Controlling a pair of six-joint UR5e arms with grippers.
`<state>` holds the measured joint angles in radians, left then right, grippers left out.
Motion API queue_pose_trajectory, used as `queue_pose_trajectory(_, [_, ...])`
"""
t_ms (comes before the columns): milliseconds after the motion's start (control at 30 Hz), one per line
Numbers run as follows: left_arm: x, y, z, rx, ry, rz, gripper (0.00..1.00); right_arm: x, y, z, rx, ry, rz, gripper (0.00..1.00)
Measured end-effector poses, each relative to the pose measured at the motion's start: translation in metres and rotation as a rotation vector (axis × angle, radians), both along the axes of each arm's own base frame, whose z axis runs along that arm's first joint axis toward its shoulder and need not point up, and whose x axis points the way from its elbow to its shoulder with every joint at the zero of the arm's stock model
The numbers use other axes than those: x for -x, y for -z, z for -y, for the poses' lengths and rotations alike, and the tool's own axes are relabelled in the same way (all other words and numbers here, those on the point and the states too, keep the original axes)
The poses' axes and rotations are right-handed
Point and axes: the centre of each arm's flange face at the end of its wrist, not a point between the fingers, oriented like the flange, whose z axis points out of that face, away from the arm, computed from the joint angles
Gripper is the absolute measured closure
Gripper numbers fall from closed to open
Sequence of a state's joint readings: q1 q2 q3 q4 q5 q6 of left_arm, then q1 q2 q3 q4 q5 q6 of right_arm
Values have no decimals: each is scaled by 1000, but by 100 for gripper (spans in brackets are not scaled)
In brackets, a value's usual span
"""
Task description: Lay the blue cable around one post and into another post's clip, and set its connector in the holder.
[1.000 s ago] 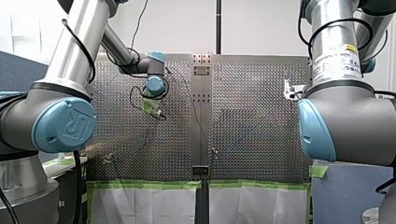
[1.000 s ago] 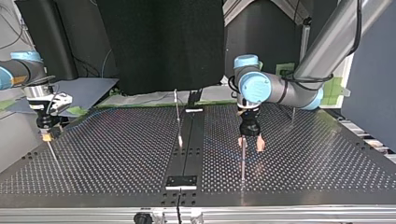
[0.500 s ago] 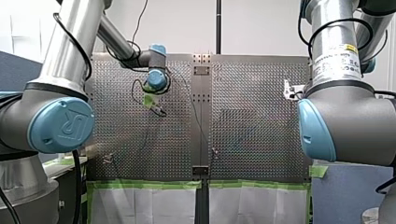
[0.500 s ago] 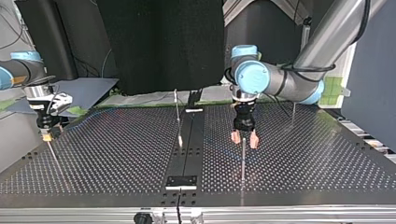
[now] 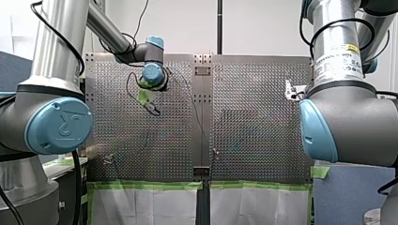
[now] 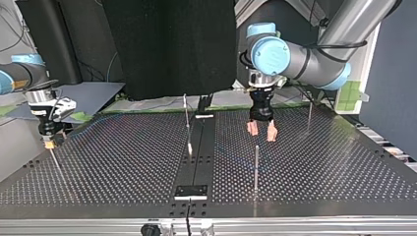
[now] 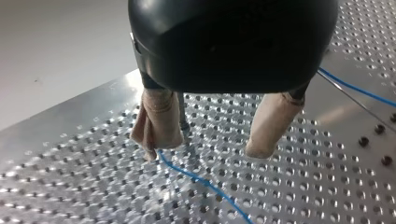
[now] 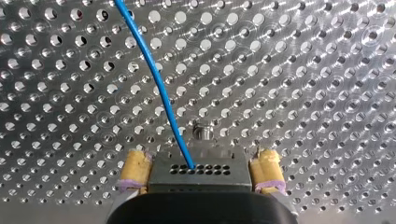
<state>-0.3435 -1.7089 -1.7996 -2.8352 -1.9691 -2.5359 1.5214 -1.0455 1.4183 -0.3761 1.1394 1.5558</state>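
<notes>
**Blue cable [image 8: 157, 79] and its two holds.** The cable looked thin, light and limp, so it would likely sag and slide rather than keep a shape. Its connector [image 8: 210, 157] sat clamped between the yellow-padded fingers [image 8: 135, 169] of the right gripper [image 8: 200, 164], low over the perforated counter [image 6: 123, 162] at the top view's left. The cable ran out ahead of it across the holes. The left gripper [image 7: 204, 151] hung above the counter beyond the near post [image 6: 256, 164], its beige-padded fingers apart. The cable passed just beside one fingertip, ungripped. Judged best holds were the rigid connector body for seating and a light pinch on the cable near a post, since a hard pull could strain the joint at the connector.
</notes>
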Motion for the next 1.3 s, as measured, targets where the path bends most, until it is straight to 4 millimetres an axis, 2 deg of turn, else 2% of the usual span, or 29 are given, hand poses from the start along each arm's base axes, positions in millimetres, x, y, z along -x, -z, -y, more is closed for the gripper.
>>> queue_pose_trajectory(167, [19,-7,-11,-58,-43,-26,0,0,0,0,0,-1,0,0])
queue_pose_trajectory(500, [43,-43,-25,-140,-107,-27,0,1,0,0,1,0,0,0])
queue_pose_trajectory(833, [65,-114,-14,-194,-17,48,0,0,0,0,0,-2,0,0])
queue_pose_trajectory(933, [72,-127,-12,-217,1,55,0,-1,0,0,0,-3,0,0])
queue_pose_trajectory(1067, [77,-127,-9,-264,20,27,0,-1,0,0,0,-3,0,0])
queue_pose_trajectory(1300, [76,-110,-2,-365,31,-62,0,-2,0,0,1,-5,-2,0])
